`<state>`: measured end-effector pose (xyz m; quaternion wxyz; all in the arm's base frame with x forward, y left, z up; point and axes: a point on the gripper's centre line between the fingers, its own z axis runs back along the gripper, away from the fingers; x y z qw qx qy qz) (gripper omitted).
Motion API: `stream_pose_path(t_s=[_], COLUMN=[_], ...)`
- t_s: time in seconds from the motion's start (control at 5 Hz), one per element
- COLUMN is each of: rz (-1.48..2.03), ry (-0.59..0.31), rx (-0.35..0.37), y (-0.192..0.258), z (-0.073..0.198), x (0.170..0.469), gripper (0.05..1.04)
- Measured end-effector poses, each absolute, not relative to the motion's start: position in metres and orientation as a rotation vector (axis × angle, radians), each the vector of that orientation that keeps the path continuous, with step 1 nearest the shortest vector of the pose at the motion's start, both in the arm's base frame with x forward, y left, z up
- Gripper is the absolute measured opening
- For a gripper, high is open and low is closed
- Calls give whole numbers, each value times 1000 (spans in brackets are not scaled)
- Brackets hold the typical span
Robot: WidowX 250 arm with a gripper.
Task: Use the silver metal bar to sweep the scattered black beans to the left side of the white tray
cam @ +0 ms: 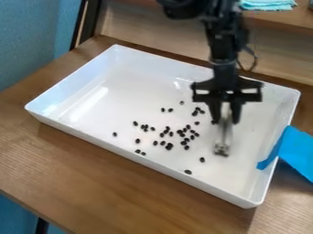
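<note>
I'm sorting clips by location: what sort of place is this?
Probably a robotics lab: a black robot gripper hangs over a white tray of scattered black beans, with blue tape on the rim.

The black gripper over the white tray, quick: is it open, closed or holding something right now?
Gripper: closed on a slim, pale tool that points down into the tray; exactly what tool, I can't tell.

Wooden table (92,169) (turquoise cloth (269,5) beyond)
</note>
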<state>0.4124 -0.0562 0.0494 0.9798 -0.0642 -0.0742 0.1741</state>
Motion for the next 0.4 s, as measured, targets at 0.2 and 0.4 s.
stream_pose_path(t_s=[0.2, 0.4], rz=[387, 392], ry=[-121, -122], rx=[-118, -122], y=[-14, 13], z=[50, 45], x=[414, 409], gripper=[349, 349])
